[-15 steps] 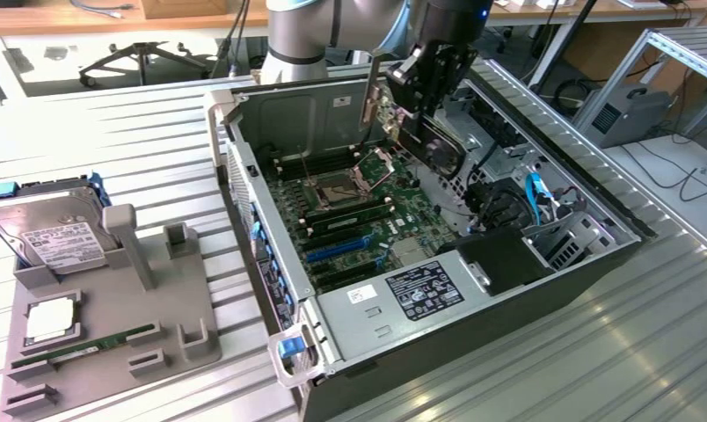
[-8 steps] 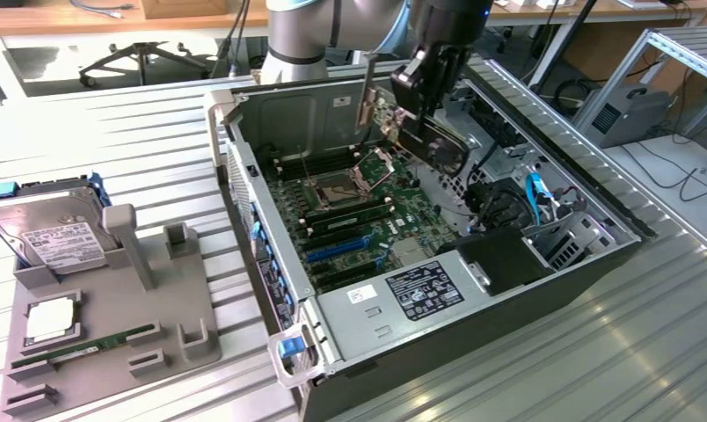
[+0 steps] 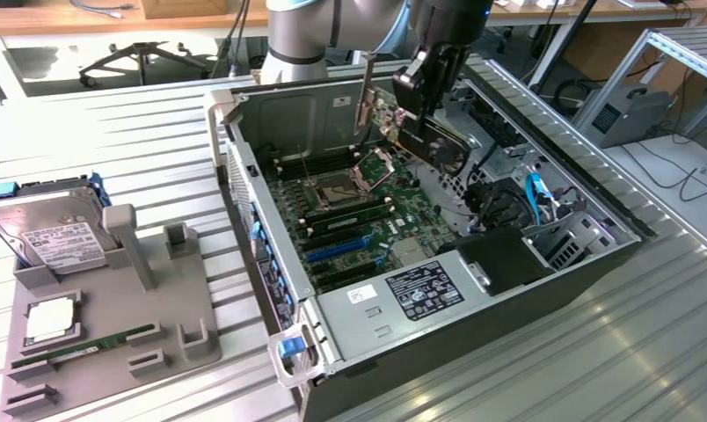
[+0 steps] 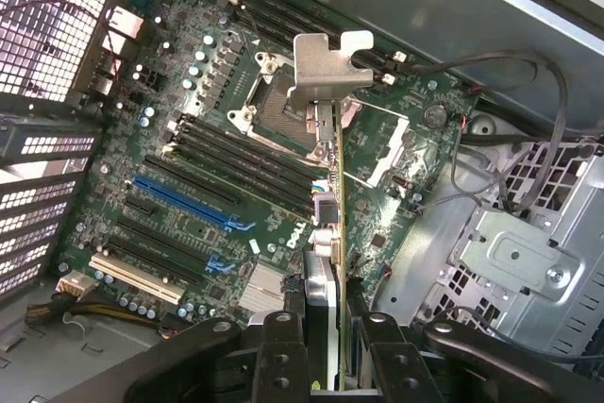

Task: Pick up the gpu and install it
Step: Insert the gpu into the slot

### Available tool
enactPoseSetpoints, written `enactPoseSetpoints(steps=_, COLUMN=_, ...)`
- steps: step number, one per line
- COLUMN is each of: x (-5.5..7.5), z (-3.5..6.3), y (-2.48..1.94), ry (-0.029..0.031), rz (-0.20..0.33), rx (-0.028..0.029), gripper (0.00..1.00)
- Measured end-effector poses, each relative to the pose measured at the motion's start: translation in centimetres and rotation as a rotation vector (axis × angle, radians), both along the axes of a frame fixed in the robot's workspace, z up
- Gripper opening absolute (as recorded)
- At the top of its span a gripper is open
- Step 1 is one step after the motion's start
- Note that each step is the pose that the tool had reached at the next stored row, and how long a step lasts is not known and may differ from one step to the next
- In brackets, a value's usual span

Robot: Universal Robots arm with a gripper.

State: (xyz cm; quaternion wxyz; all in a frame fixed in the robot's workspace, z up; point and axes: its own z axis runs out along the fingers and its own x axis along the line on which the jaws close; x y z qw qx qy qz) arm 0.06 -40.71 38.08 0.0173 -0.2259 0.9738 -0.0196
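Observation:
The gpu (image 3: 433, 143), a thin dark card with a silver bracket (image 3: 362, 95) at one end, hangs tilted above the motherboard (image 3: 353, 207) inside the open computer case (image 3: 242, 189). My gripper (image 3: 422, 92) is shut on the card's upper edge. In the wrist view the gpu (image 4: 327, 224) appears edge-on between my black fingers (image 4: 281, 351), and its bracket (image 4: 326, 68) points out over the processor socket (image 4: 274, 106). The card is held clear of the board and of the blue slots (image 4: 184, 203).
A grey fixture tray (image 3: 113, 321) lies at the exterior view's left. It holds a silver hard drive (image 3: 51, 236), a processor (image 3: 48, 321) and a green memory stick (image 3: 83, 345). Cables (image 3: 535, 198) and a drive cage (image 3: 571, 242) crowd the case's far side.

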Motion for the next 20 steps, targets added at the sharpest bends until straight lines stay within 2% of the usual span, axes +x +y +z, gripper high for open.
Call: enactPoseSetpoints(steps=20, x=0.00, z=-0.01, y=0.00, ry=0.0000, rz=0.031, rx=-0.0006, gripper=0.27)
